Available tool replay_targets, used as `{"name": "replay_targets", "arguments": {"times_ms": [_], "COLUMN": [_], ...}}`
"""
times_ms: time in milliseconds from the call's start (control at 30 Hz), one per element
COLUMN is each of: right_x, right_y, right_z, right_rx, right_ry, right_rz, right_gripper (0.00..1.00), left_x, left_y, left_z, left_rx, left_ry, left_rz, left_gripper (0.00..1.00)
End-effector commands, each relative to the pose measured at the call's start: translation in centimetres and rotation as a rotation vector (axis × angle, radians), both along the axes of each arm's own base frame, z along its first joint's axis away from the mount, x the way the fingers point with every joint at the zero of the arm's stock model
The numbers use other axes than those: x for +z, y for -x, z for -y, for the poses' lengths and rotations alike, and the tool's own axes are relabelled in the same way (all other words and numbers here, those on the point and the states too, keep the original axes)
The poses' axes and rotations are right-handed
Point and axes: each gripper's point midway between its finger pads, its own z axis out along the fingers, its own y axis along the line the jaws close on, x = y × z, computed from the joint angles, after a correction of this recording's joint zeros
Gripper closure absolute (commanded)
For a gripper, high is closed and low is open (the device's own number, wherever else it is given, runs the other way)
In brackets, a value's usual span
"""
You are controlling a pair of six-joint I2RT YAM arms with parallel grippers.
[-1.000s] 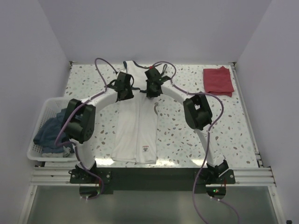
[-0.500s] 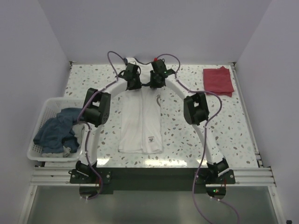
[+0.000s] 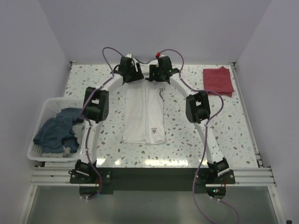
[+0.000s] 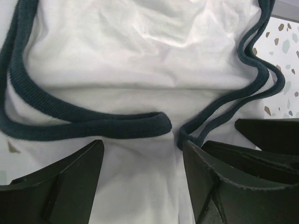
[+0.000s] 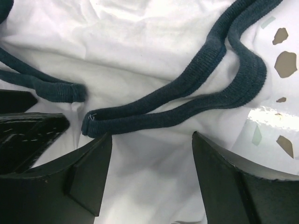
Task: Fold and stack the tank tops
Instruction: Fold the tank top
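- a pale speckled stone-pattern table [image 3: 196,135] carries the work, with both arms reaching from its near edge to the far side.
- the larger white cloth tank top [image 3: 144,116] lies mid-table in a narrow lengthwise strip, straps far and hem near. it looks halfway folded, placed where both arms can reach it.
- a white slatted plastic basket [image 3: 46,104] at the left edge holds crumpled blue cloth [image 3: 56,133].
- the plain dark red tank top [image 3: 218,81] rests folded at the far right, well apart from the white one. it is probably the base of the stack.
- the left gripper [image 4: 142,186] hovers over the strap end with jaws spread, pinching nothing.
- the right gripper [image 5: 149,182] hangs just beside it, jaws likewise spread over loose cloth.
- the ribbed navy trim [image 4: 93,126] loops slack on the white fabric, so neither arm appears to be tensioning the straps.
- a small label [image 3: 152,131] near the hem and a dark printed curve [image 3: 160,93] are too small to read.
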Motion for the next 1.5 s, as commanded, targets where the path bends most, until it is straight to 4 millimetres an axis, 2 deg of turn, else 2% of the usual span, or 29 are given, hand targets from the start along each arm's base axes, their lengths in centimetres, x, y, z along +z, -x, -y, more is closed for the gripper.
{"name": "replay_targets", "arguments": {"times_ms": [0, 33, 67, 100, 133, 167, 200, 233, 267, 300, 333, 367, 400, 433, 467, 500, 533, 567, 600, 633, 667, 700, 733, 800, 833, 900, 1100, 1300, 1467], "right_x": [11.6, 14.6, 15.1, 17.1, 17.1, 20.0, 20.8, 18.4, 21.1, 20.5, 16.6, 16.2, 14.3, 13.7, 12.9, 11.1, 10.4, 9.5, 8.0, 7.1, 6.6, 4.6, 4.7, 2.8, 2.9, 1.6, -0.3, -1.7, -0.8], "right_y": [-1.3, -0.7, -0.1, 0.3, 1.2, 2.6, 3.7, 5.3, 7.7, 9.3, 11.8, 14.2, 17.9, 19.9, 21.8, 25.3, 26.8, 28.7, 31.1, 32.2, 33.6, 35.3, 36.2, 38.0, 38.5, 39.7, 42.1, 42.8, 42.5], "right_z": [0.3, 0.6, 0.9, 1.0, 1.4, 1.9, 2.3, 3.0, 3.1, 3.3, 4.5, 4.1, 5.5, 6.1, 5.5, 6.9, 7.0, 6.6, 7.5, 7.5, 6.8, 7.5, 7.1, 7.6, 7.3, 7.6, 6.3, 6.3, 5.8], "right_rx": [-0.001, -0.009, -0.020, -0.025, -0.030, -0.051, -0.067, -0.085, -0.087, -0.098, -0.129, -0.126, -0.137, -0.148, -0.149, -0.152, -0.152, -0.144, -0.140, -0.136, -0.118, -0.119, -0.105, -0.116, -0.123, -0.127, -0.137, -0.216, -0.218], "right_ry": [-0.063, -0.079, -0.086, -0.105, -0.103, -0.122, -0.125, -0.098, -0.118, -0.102, -0.032, -0.025, 0.006, 0.004, -0.031, -0.028, -0.042, -0.054, -0.054, -0.060, -0.094, -0.077, -0.102, -0.119, -0.147, -0.153, -0.175, -0.239, -0.344], "right_rz": [0.213, 0.248, 0.238, 0.260, 0.237, 0.255, 0.245, 0.174, 0.184, 0.161, 0.078, 0.056, 0.006, -0.007, -0.026, -0.067, -0.075, -0.095, -0.119, -0.137, -0.164, -0.209, -0.208, -0.259, -0.258, -0.291, -0.332, -0.330, -0.282], "right_gripper": [0.26, 0.24, 0.22, 0.22, 0.22, 0.21, 0.21, 0.21, 0.21, 0.21, 0.21, 0.21, 0.22, 0.23, 0.24, 0.25, 0.26, 0.26, 0.27, 0.27, 0.28, 0.30, 0.30, 0.32, 0.32, 0.33, 0.34, 0.34, 0.35], "left_x": [11.8, 15.7, 18.4, 16.5, 20.1, 18.3, 18.4, 20.9, 17.4, 16.7, 15.0, 13.9, 12.8, 10.8, 9.7, 8.8, 6.9, 6.2, 6.8, 4.2, 3.7, 4.0, 2.2, 2.0, 1.1, 0.7, -1.6, -2.8, -2.4], "left_y": [-0.9, 0.0, 1.4, 1.8, 3.3, 5.0, 6.2, 8.2, 10.7, 12.2, 15.8, 18.0, 19.8, 23.5, 25.5, 27.2, 30.3, 31.8, 33.0, 35.2, 36.1, 36.8, 38.3, 39.2, 39.9, 40.3, 41.1, 41.6, 41.4], "left_z": [-0.5, -0.7, -1.0, -1.2, -1.6, -2.0, -2.6, -3.2, -3.7, -4.7, -5.6, -5.3, -5.9, -6.7, -6.5, -6.7, -7.7, -7.5, -7.7, -8.4, -8.5, -8.7, -9.4, -9.4, -9.6, -9.8, -9.2, -8.7, -8.4], "left_rx": [-0.028, -0.025, -0.018, -0.009, -0.002, 0.010, 0.046, 0.065, 0.082, 0.146, 0.162, 0.158, 0.191, 0.199, 0.190, 0.205, 0.209, 0.198, 0.195, 0.196, 0.195, 0.195, 0.203, 0.200, 0.201, 0.213, 0.193, 0.167, 0.148], "left_ry": [0.064, 0.084, 0.105, 0.101, 0.123, 0.115, 0.117, 0.128, 0.099, 0.088, 0.074, 0.067, 0.065, 0.051, 0.045, 0.048, 0.034, 0.042, 0.072, 0.052, 0.068, 0.093, 0.075, 0.106, 0.103, 0.117, 0.142, 0.169, 0.188], "left_rz": [0.254, 0.313, 0.349, 0.313, 0.363, 0.315, 0.298, 0.326, 0.231, 0.198, 0.145, 0.110, 0.084, 0.044, 0.025, 0.007, -0.031, -0.046, -0.018, -0.072, -0.080, -0.058, -0.102, -0.103, -0.125, -0.126, -0.169, -0.172, -0.144], "left_gripper": [0.26, 0.25, 0.25, 0.25, 0.25, 0.25, 0.26, 0.27, 0.27, 0.30, 0.32, 0.35, 0.37, 0.38, 0.39, 0.41, 0.41, 0.41, 0.42, 0.42, 0.42, 0.42, 0.42, 0.42, 0.42, 0.42, 0.42, 0.42, 0.44]}}
